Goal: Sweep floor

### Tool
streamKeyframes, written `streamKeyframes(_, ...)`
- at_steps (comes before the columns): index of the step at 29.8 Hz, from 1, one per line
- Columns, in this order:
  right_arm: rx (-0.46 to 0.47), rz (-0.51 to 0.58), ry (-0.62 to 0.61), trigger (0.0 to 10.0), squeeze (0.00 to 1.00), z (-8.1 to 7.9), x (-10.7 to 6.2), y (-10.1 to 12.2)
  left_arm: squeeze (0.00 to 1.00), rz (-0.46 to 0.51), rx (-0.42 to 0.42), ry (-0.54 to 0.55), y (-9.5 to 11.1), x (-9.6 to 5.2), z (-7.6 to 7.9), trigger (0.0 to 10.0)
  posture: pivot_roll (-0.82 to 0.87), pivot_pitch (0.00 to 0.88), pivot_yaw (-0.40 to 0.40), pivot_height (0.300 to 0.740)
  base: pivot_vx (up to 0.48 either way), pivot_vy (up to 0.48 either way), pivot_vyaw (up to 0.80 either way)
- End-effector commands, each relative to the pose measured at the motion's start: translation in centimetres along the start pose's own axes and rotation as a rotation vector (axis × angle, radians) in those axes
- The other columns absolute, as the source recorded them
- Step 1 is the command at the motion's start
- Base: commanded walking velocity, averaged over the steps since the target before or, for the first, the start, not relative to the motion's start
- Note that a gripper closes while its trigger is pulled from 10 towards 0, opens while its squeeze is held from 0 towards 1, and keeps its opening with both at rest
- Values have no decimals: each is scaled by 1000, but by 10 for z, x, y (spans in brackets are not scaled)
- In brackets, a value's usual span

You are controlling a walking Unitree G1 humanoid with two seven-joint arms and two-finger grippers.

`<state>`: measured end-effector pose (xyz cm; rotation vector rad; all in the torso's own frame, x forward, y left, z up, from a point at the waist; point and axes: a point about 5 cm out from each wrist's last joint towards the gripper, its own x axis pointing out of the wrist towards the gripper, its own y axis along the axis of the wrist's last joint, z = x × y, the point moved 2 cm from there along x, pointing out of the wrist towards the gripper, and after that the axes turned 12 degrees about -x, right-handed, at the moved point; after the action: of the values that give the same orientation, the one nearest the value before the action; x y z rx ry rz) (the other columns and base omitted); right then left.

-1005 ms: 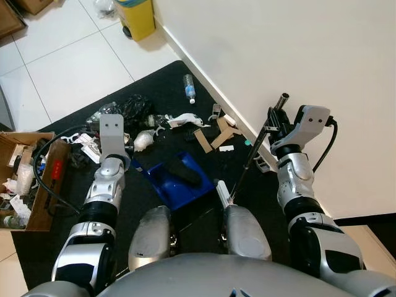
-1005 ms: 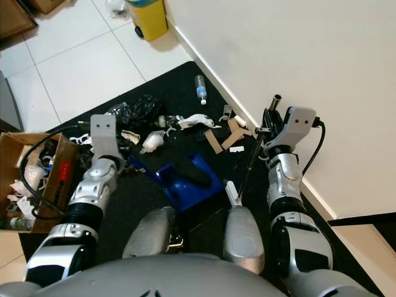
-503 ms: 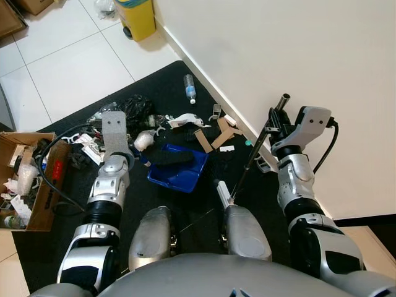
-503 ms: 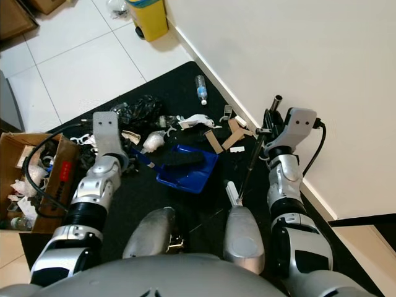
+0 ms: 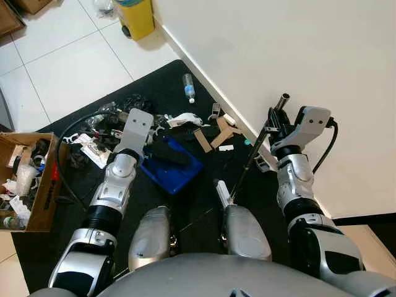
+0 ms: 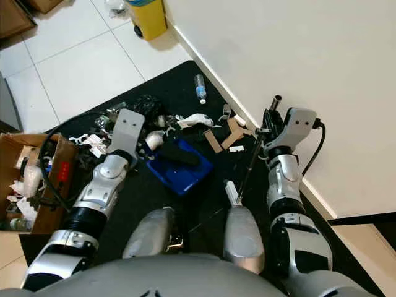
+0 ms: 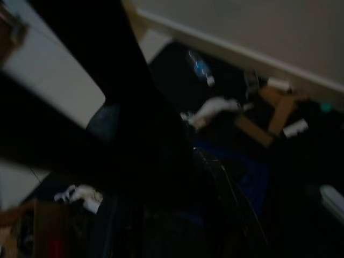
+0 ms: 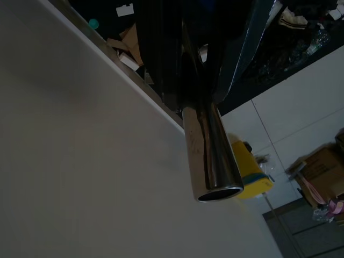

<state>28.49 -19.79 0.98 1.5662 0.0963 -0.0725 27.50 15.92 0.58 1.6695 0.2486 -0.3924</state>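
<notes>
Broom handle (image 5: 260, 145) is leaning by the wall, clenched in my right gripper (image 5: 276, 122), while my left gripper (image 6: 145, 151) is gripping the blue dustpan (image 5: 170, 162) beside scattered litter (image 5: 213, 133); tilting it risks spilling debris.

I see blue dustpan (image 5: 175, 166) flat on black mat (image 5: 161, 93) | broom (image 5: 253, 154) slanted at 3 o'clock | litter (image 5: 210, 133) at 12

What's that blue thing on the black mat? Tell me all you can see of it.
It is a blue plastic dustpan, lying on the black mat just before the robot's left arm. It sits at the near edge of the scattered litter. A dark lump of rubbish lies in its tray. Whether the left tool holds its handle cannot be seen.
</notes>
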Motion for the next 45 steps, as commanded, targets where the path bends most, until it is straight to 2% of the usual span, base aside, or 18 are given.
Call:
streamKeyframes(1,36,-74,-4,10000,0,-4,-8,-16,0,163,6,21,33,3,-11,10000,43,9,33,740,0,0,0)
streamKeyframes(3,36,-74,-4,10000,0,-4,-8,-16,0,163,6,21,33,3,-11,10000,43,9,33,740,0,0,0)
streamKeyframes(9,36,-68,-1,10000,0,-4,-5,-14,0,287,-68,-30,59,8,-22,10000,43,8,32,740,0,0,0)
streamKeyframes(16,35,-29,-9,10000,0,-1,0,-4,0,323,-137,-29,71,12,-34,10000,37,4,35,740,0,0,0)
streamKeyframes(18,35,-7,-13,10000,0,1,3,2,0,318,-121,-47,68,12,-31,10000,36,3,35,740,0,0,0)
streamKeyframes(20,34,-1,-14,10000,0,2,5,4,0,257,-130,-81,55,11,-26,10000,32,2,37,740,0,0,0)
streamKeyframes(21,34,-1,-14,10000,0,2,5,4,0,257,-130,-81,55,11,-26,10000,32,2,37,740,0,0,0)
streamKeyframes(22,32,-1,-14,10000,0,3,5,4,0,215,-186,-132,44,7,-19,10000,33,1,34,740,0,0,0)
streamKeyframes(24,32,-1,-14,10000,0,3,5,4,0,207,-207,-150,41,6,-17,10000,33,1,34,740,0,0,0)
streamKeyframes(25,30,-7,-10,10000,0,3,5,3,0,183,-229,-219,34,1,-10,10000,44,1,28,740,0,0,0)
streamKeyframes(28,30,-15,-5,10000,0,2,4,1,0,177,-230,-261,29,-2,-5,10000,48,0,26,740,0,0,0)
streamKeyframes(29,28,-23,3,10000,0,0,4,0,0,175,-179,-272,24,-3,-4,10000,48,0,25,740,0,0,0)
streamKeyframes(32,28,-25,8,10000,0,-2,4,0,0,180,-176,-296,20,-4,-2,10000,50,0,21,740,0,0,0)
streamKeyframes(39,30,-26,14,10000,0,-3,6,0,0,200,-143,-436,22,-4,14,10000,46,5,17,740,0,0,0)
streamKeyframes(42,31,-28,10,10000,0,-2,5,-1,0,195,-61,-505,21,-4,21,10000,35,7,19,740,0,0,0)
streamKeyframes(45,32,-31,2,10000,0,0,3,-2,0,191,-25,-529,23,-1,26,10000,31,8,21,740,0,0,0)
